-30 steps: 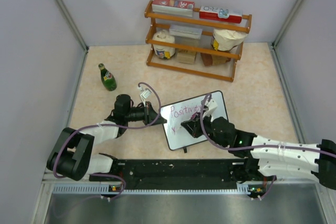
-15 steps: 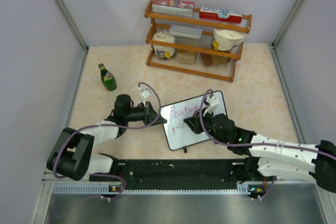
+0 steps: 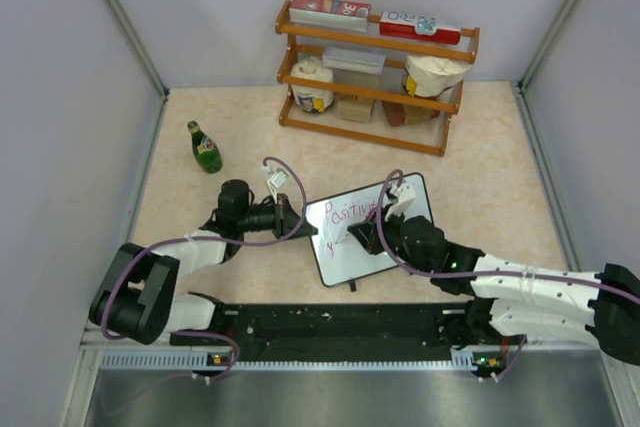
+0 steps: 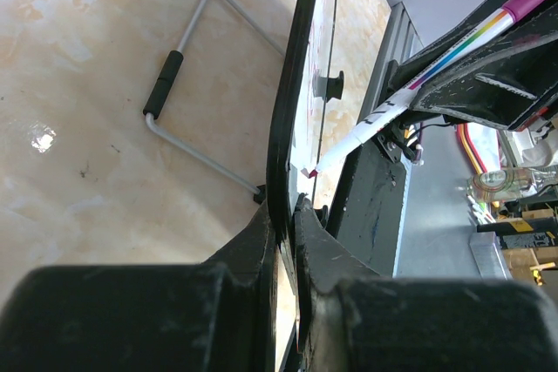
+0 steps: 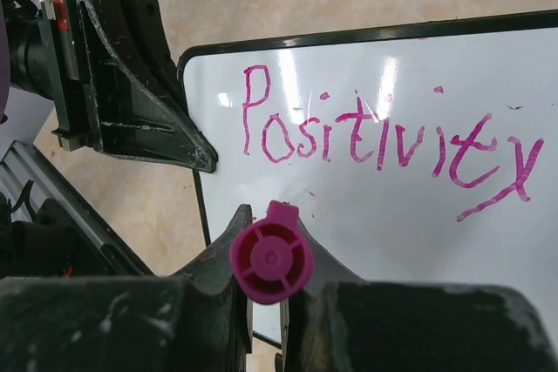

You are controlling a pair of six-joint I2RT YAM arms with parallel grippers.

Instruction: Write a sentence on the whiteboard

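- The left gripper [image 3: 297,215], left of centre, is clamped on the left edge of the whiteboard [image 3: 345,259].
- The whiteboard stands tilted mid-frame; the sentence [image 5: 384,141] on it shows "Positivity" in pink.
- The right gripper [image 3: 362,237] pinches a marker [image 5: 270,259], its tip at the board's face.

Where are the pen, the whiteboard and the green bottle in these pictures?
pen [image 5: 271,264]: right wrist view, on its round pink back end.
whiteboard [image 5: 392,233]: right wrist view, on its bare white face.
green bottle [image 3: 206,150]: top external view, on its body.
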